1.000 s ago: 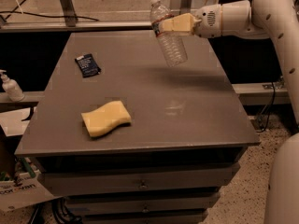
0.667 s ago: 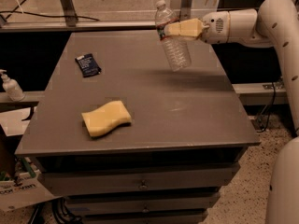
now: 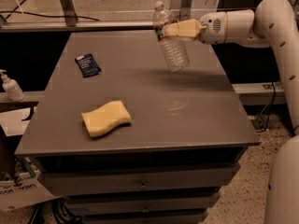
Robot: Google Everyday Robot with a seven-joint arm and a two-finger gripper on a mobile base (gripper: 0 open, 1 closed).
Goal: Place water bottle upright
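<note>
Clear ribbed plastic: one water bottle (image 3: 175, 55) with a white screw cap is in my tool (image 3: 167, 30), the only tool in view. Its two tan fingers (image 3: 184, 28) are closed across the bottle's upper part, just below the shoulder. The bottle hangs in the air above the far part of the table (image 3: 196, 111), not touching it. It is tilted rather than upright: the cap sits above my tool and leans towards the picture's left, while the base hangs below my tool and swings towards the right. My one white arm (image 3: 243, 22) reaches in from the right of the picture to my tool.

On the dark grey table there are two loose things. One yellow sponge (image 3: 106, 118) lies flat, well below my tool and to the picture's left, near the front edge. One small dark packet (image 3: 88, 65) lies flat, well left of my tool and a little lower. The two are apart from each other.

Off the table, far to the left of my tool, stands one small white pump bottle (image 3: 10, 87). Drawers (image 3: 140, 183) show under the tabletop.
</note>
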